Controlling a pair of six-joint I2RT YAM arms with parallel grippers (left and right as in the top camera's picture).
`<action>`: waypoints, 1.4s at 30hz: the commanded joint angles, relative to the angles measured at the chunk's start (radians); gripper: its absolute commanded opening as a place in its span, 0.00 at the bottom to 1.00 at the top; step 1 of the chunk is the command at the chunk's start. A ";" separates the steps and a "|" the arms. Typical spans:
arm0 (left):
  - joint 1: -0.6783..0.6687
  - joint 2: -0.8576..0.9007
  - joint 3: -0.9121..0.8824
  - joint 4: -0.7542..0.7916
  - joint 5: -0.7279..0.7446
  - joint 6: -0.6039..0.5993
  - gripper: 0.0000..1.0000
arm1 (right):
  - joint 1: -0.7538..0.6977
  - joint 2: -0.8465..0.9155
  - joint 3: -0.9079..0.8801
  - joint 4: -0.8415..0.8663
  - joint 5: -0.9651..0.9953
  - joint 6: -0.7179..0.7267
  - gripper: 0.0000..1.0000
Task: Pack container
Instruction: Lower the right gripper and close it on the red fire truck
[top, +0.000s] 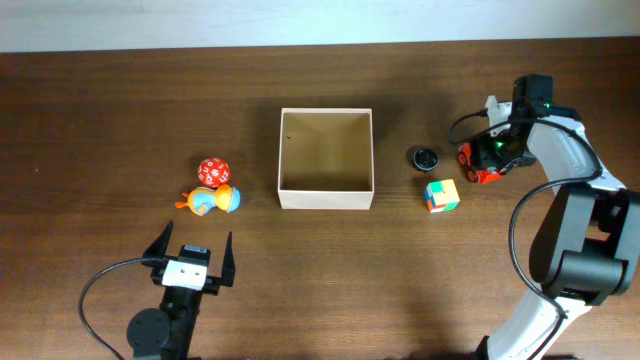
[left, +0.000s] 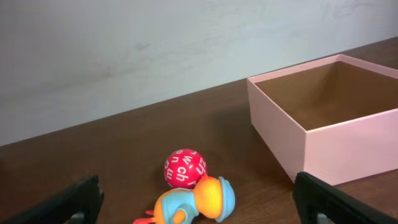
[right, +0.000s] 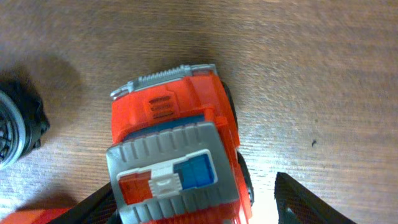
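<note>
The container (top: 326, 200) is a square white-walled box with a tan inside, standing empty at the table's middle; it also shows in the left wrist view (left: 336, 146). My right gripper (top: 490, 150) is open and low over a red and grey toy truck (top: 482, 162), its fingers on either side of the truck (right: 174, 143), with a gap on the right side. My left gripper (top: 190, 255) is open and empty near the front edge. It faces a red lettered ball (left: 184, 168) and an orange and blue duck toy (left: 196, 202).
The ball (top: 212, 171) and duck (top: 212, 201) lie left of the container. A black round object (top: 425, 157) and a multicoloured cube (top: 441, 195) sit between the container and the truck. The black object (right: 15, 134) is just left of the truck.
</note>
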 joint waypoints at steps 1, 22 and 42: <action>-0.004 -0.007 -0.007 0.000 -0.004 0.013 0.99 | -0.003 0.007 -0.008 -0.002 0.029 0.198 0.68; -0.004 -0.007 -0.007 0.000 -0.004 0.013 0.99 | 0.005 0.007 -0.021 -0.004 -0.085 0.577 0.62; -0.004 -0.007 -0.007 0.000 -0.004 0.013 0.99 | 0.037 0.007 -0.056 0.137 -0.079 0.074 0.82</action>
